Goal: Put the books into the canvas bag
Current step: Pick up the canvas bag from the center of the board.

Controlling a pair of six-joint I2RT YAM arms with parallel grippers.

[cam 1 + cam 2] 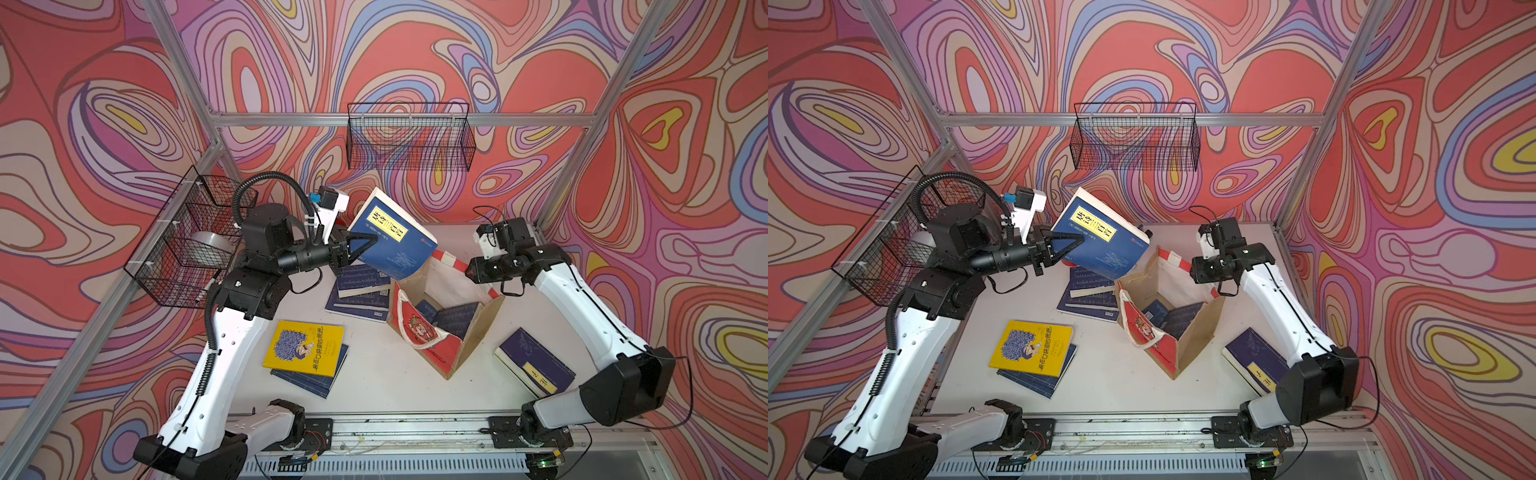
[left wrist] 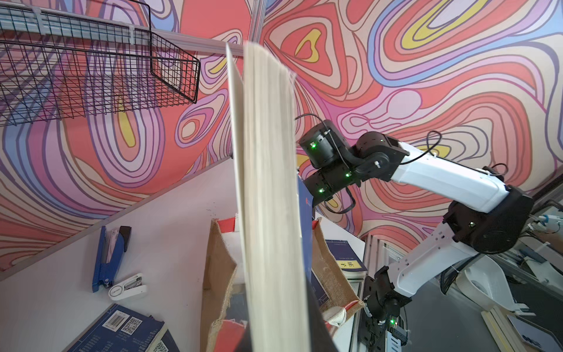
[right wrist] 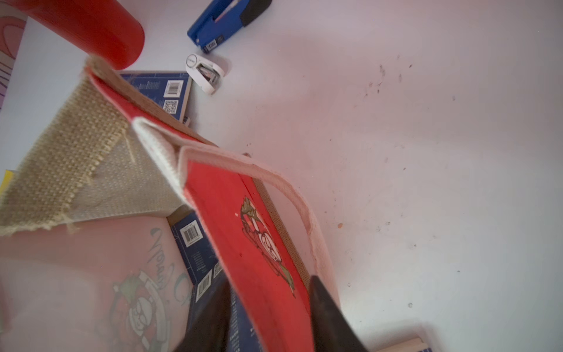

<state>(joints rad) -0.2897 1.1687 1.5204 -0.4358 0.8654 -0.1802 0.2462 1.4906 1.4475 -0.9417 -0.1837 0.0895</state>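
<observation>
Ten books show. Two navy volumes point(image 1: 451, 320) stand inside the one canvas bag point(image 1: 473, 336), and one tilted navy book point(image 1: 390, 237) is held up in the left gripper. A navy stack of three point(image 1: 359, 291) lies just beside the bag toward the left arm point(image 1: 232, 345). Farther that way, one yellow book point(image 1: 305, 347) lies on two navy paperbacks point(image 1: 311, 382). One labelled navy book point(image 1: 534, 361) lies near the bag toward the right arm point(image 1: 582, 307). Also here: two wire baskets point(image 1: 409, 137) point(image 1: 187, 249), one blue stapler point(image 2: 109, 256), one white stapler point(image 2: 128, 288), one red cylinder point(image 3: 91, 27).
</observation>
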